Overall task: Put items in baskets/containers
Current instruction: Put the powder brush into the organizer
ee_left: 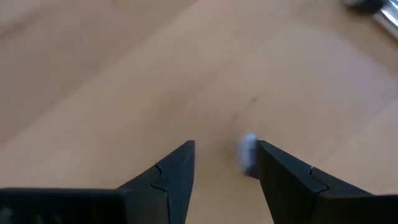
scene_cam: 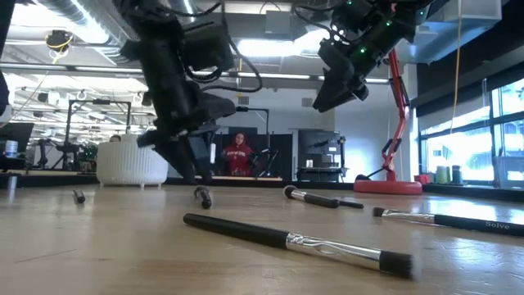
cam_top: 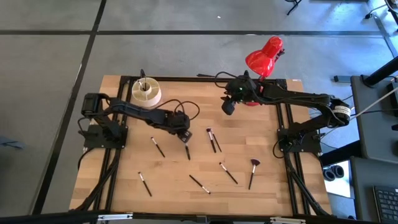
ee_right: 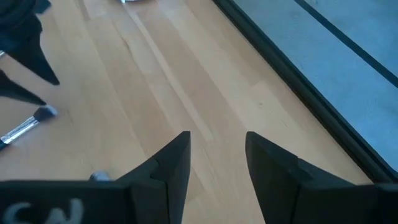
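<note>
The left gripper hangs low near the wooden table's centre, fingers apart astride a dark-handled makeup brush's pale tip. The round cream-white divided cup sits at its ten o'clock. The right gripper, fingers apart and empty, hovers at two o'clock.

Bare worktop open inside my right rail. Scattered brushes clutter middle. Cup blocks far left corner, red lamp blocks far right corner.
</note>
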Motion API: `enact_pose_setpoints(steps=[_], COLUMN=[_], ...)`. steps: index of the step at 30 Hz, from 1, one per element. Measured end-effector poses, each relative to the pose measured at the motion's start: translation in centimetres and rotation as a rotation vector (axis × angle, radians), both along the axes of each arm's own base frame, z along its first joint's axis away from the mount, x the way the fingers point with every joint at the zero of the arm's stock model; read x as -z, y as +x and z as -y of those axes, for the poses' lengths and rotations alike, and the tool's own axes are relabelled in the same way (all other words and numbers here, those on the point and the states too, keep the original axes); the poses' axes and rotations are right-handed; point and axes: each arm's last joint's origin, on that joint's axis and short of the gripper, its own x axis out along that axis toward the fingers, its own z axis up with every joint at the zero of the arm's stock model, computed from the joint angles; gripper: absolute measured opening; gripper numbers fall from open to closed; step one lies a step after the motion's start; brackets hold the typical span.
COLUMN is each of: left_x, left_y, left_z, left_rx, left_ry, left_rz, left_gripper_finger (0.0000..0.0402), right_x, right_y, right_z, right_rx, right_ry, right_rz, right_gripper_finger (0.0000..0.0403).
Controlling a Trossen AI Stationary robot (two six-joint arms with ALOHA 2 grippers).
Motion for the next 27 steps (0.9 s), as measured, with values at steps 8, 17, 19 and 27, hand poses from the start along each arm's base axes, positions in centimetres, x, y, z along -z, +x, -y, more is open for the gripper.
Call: enact_pose_setpoints(steps=[8,17,19,27], left_x=[-1.6,0.8,1.2,3.0], left_y=[1.5,1.9,2.0,2.3], left_z=[0.4,1.7,1.6,0.9], left_rx=[-0.171,-0.257,-0.264,-0.235], left_ry=[-0.077,-0.252,-0.242,-0.205], left_rz=[0.061,-0.017,-0.029,-0.092], left_gripper_finger=[0.0164,0.0164,0.0164,0.0158], right_x=[0.2,0.4,0.4,0.3], right_y=[-0.2,-0.3,-0.2,-0.2], right_z=[-0.1,-0.1,-0.1,0.0], right_rx=[0.013,0.016,0.015,0.017], right_ry=[0.025,0.034,0.034,0.027], right_rz=[-0.020,-0.033,-0.032,-0.027], right_gripper_finger=[0.0154,0.0154,0.0154,0.0154])
